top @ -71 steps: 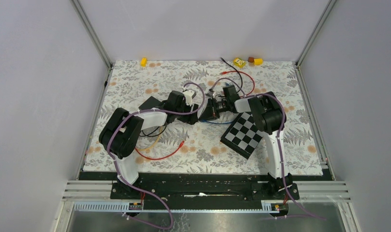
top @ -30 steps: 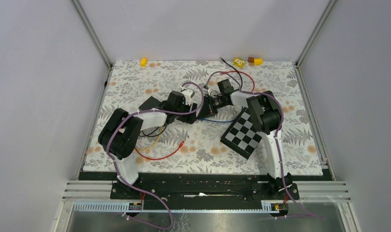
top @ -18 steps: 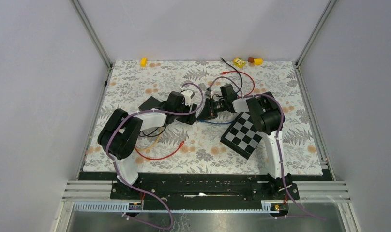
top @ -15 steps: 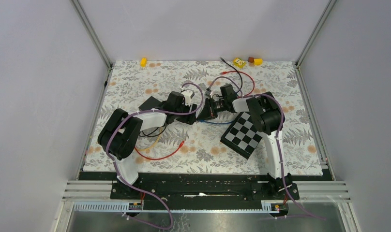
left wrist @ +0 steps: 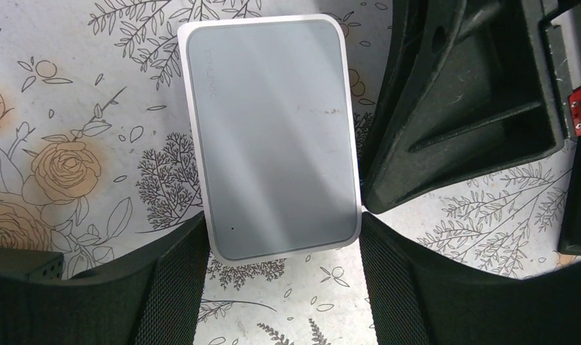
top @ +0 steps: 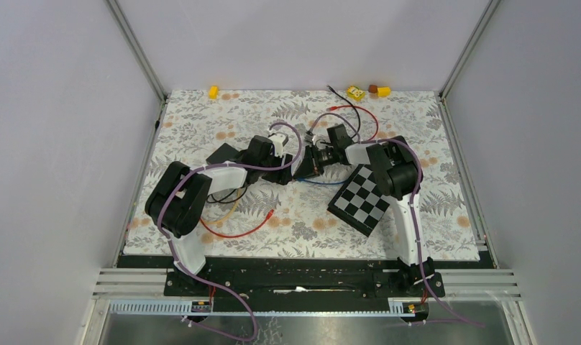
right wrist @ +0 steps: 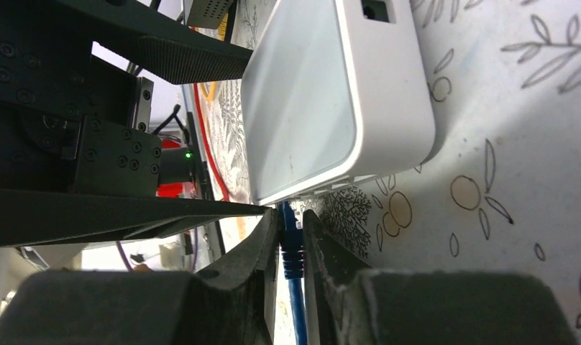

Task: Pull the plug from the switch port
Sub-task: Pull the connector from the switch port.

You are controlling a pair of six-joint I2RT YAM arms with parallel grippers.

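Plug (right wrist: 291,251) is not out yet as far as the right wrist view shows. It's the little blue connector sitting at the edge of the white switch (left wrist: 270,136), roughly mid-worktop (top: 201,115), and its nose looks like it's in the port, though the joint itself is shadowed.

The right tool (right wrist: 291,215) is clenched on the plug, one finger on each side of the blue body. The blue cable (right wrist: 296,309) trails off toward 6 o'clock in that view. Gripping the connector rather than the cable makes sense, since the pull then goes straight along the port instead of yanking the wire.

The left tool (left wrist: 280,228) is grasping the switch itself. Its two black fingers press the long sides near the 6 o'clock end of the box in the left wrist view. That reads as an anchor job: the switch is light and would probably just slide across the floral mat otherwise.

From overhead, the left arm comes in from about 9 o'clock of the switch and the right arm from about 3 o'clock, so they meet nose to nose over it. The checkerboard (top: 363,198) lies at about 4 o'clock of the switch and a loose red cable (top: 237,231) at about 7 o'clock. Neither one is in the way.

The release tab can't be made out, so whether the plug comes out on a straight pull is a guess.
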